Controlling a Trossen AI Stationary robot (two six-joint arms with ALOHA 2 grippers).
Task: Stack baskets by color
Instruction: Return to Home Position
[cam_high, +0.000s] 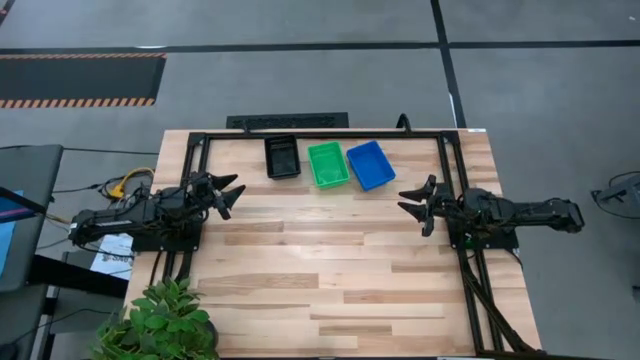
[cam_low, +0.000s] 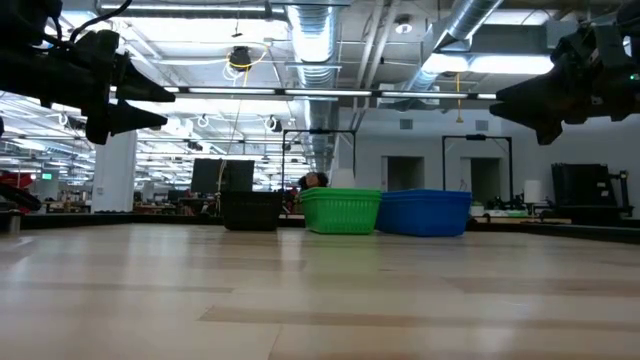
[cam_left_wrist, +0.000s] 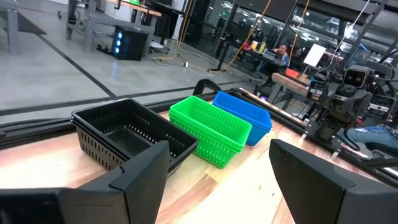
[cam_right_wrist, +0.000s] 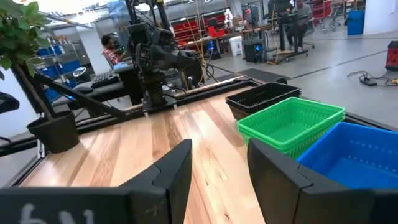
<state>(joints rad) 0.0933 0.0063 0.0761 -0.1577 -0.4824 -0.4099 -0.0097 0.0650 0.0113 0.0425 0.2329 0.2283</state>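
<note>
The black baskets (cam_high: 282, 157), green baskets (cam_high: 328, 164) and blue baskets (cam_high: 370, 165) sit stacked by colour along the table's (cam_high: 330, 270) far edge, with the left gripper (cam_high: 233, 196) and right gripper (cam_high: 412, 205) raised at opposite sides, fingers spread.

Surface inspection: the counter (cam_high: 330, 260) is pale wood planking, smooth with a slight sheen. The black baskets (cam_high: 282, 157), green baskets (cam_high: 328, 164) and blue baskets (cam_high: 370, 165) are moulded plastic with perforated walls, faintly glossy. The left end effector (cam_high: 236, 197) and right end effector (cam_high: 410, 203) are dark and matt.

Black stack (cam_high: 282, 157), green stack (cam_high: 328, 164), blue stack (cam_high: 370, 165) (one row)
</note>
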